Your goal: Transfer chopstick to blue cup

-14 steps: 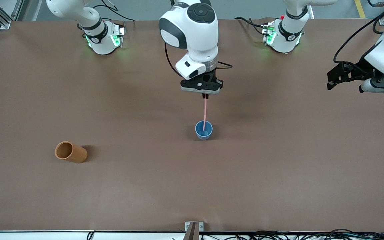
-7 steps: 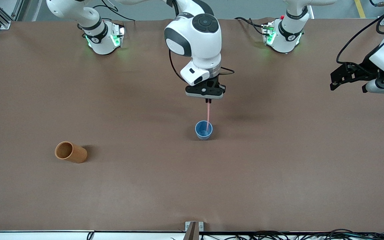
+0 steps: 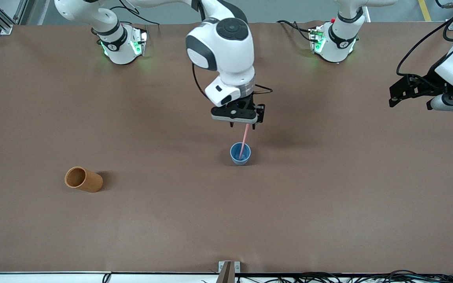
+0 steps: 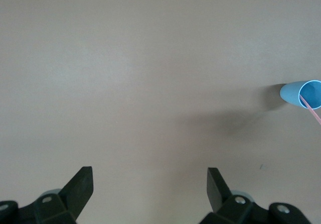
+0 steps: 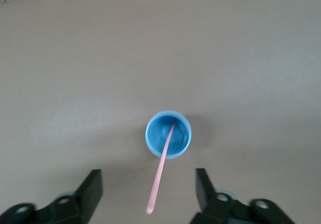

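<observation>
The blue cup (image 3: pixel 240 153) stands upright near the middle of the table. The light-pink chopstick (image 3: pixel 244 141) stands in it, its lower end inside the cup and its upper end leaning free. My right gripper (image 3: pixel 243 125) is open just above the cup, its fingers apart on either side of the stick's top and not touching it. In the right wrist view the cup (image 5: pixel 168 134) holds the stick (image 5: pixel 161 171) between the open fingers. My left gripper (image 3: pixel 392 98) is open and empty in the air at the left arm's end of the table; its wrist view shows the cup (image 4: pixel 302 94) far off.
An orange-brown cylindrical cup (image 3: pixel 83 179) stands upright toward the right arm's end, nearer the front camera than the blue cup. A metal bracket (image 3: pixel 229 269) sits at the table's front edge.
My right gripper has opened and let go of the chopstick, which now leans in the blue cup. The right hand shifted slightly. The left arm has barely moved.
</observation>
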